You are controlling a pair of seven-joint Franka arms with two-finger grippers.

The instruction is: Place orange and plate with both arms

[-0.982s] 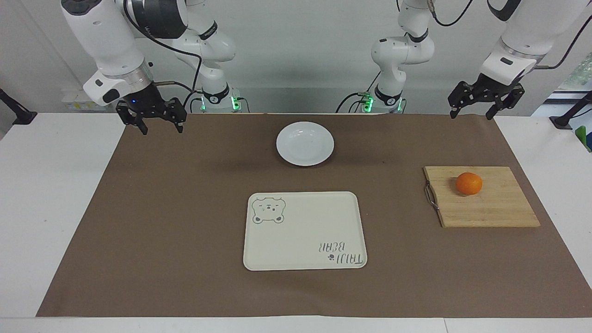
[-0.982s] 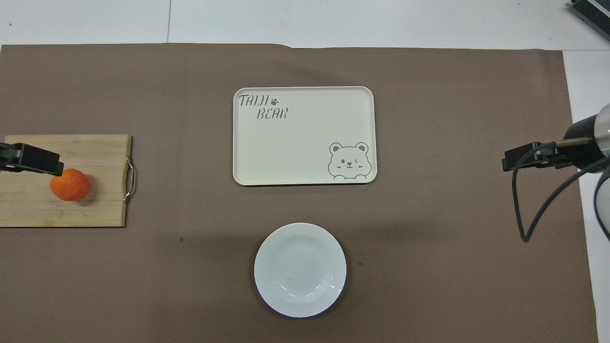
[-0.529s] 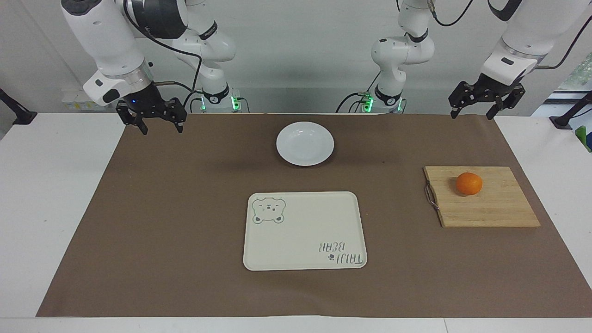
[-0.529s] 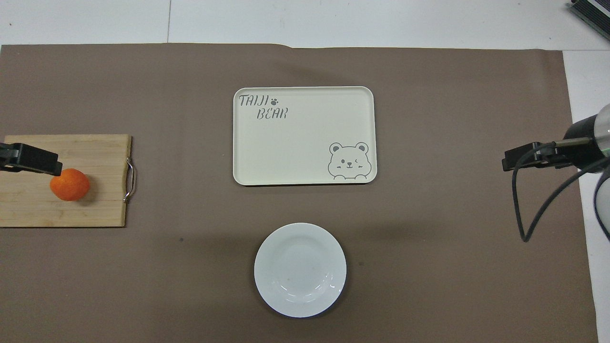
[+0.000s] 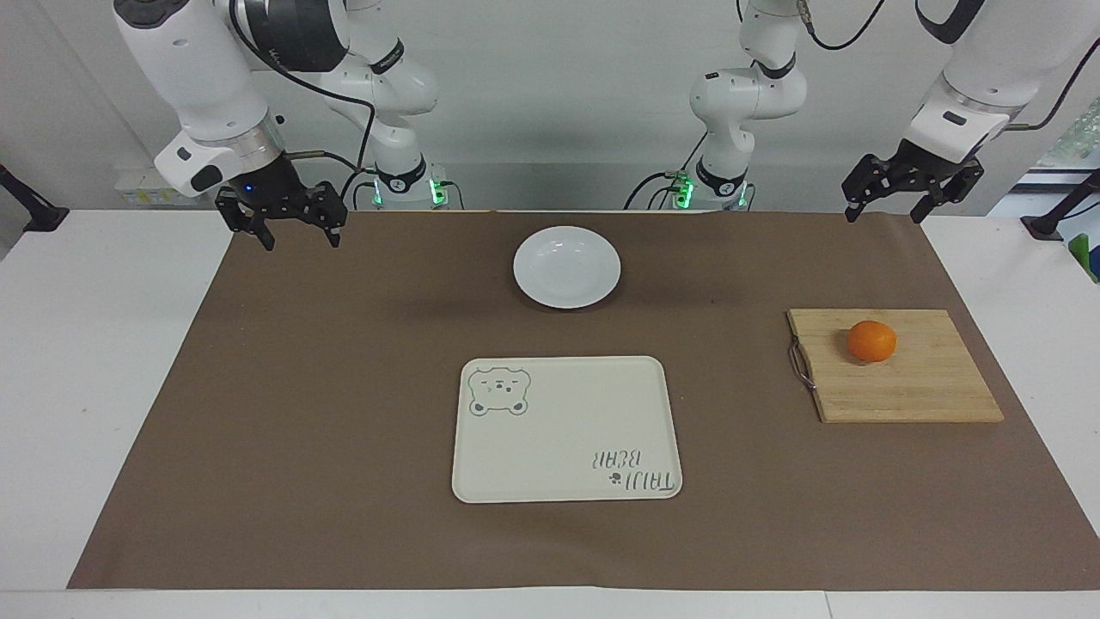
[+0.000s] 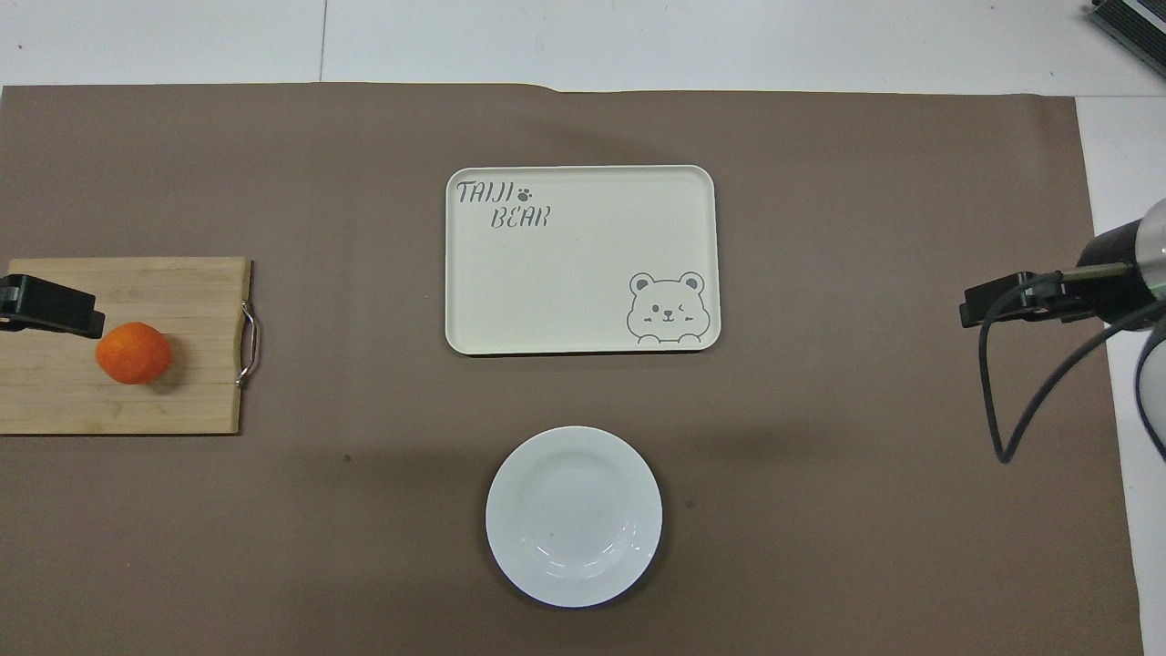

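White table [image 5: 112, 361] under brown mat [image 5: 344, 387]; plain pale wall [image 5: 559, 94].

I see a glossy white plate [image 5: 566, 266], a smooth shiny orange [image 5: 871, 340] on a pale slatted wooden board [image 5: 911, 387] with a metal handle [image 5: 800, 364], a matt cream plastic-looking tray [image 5: 565, 430], and a matt brown paper-like sheet [image 5: 326, 387].

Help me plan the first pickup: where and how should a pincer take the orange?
Grip the orange across its widest middle, coming straight down. It is round and sits free on the cutting board, nothing crowding it, so both sides are open. The open left pincer looks better placed.
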